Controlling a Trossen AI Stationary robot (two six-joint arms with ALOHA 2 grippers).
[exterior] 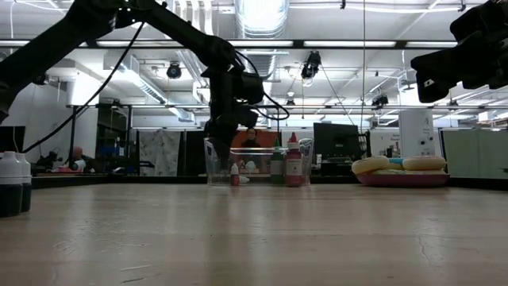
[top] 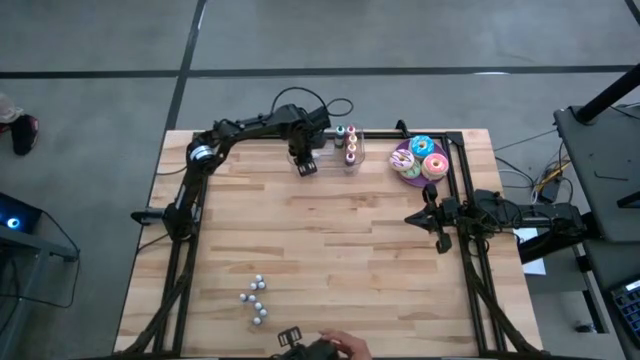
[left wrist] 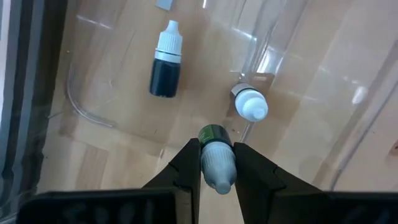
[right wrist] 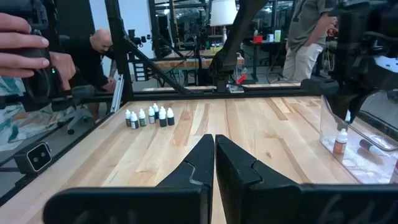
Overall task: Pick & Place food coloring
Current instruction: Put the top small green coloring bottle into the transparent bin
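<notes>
My left gripper reaches down at the table's far side, over a clear plastic container, and is shut on a small food coloring bottle with a white cap and greenish body. In that container another bottle lies on its side and one stands upright. Taller bottles stand in a row further right. My right gripper waits shut at the table's right side, holding nothing. My left gripper pinches the bottle's white cap between its two fingers, one on each side. The fingers come from above and point down. The bottle stands upright below them, cap up. Whether its base rests on the container floor I cannot tell.
A plate of frosted doughnuts sits at the far right. Several small white-capped bottles stand in a cluster near the front edge. A person's hand holds a dark device at the table's near edge. A dark bottle stands close to the low camera.
</notes>
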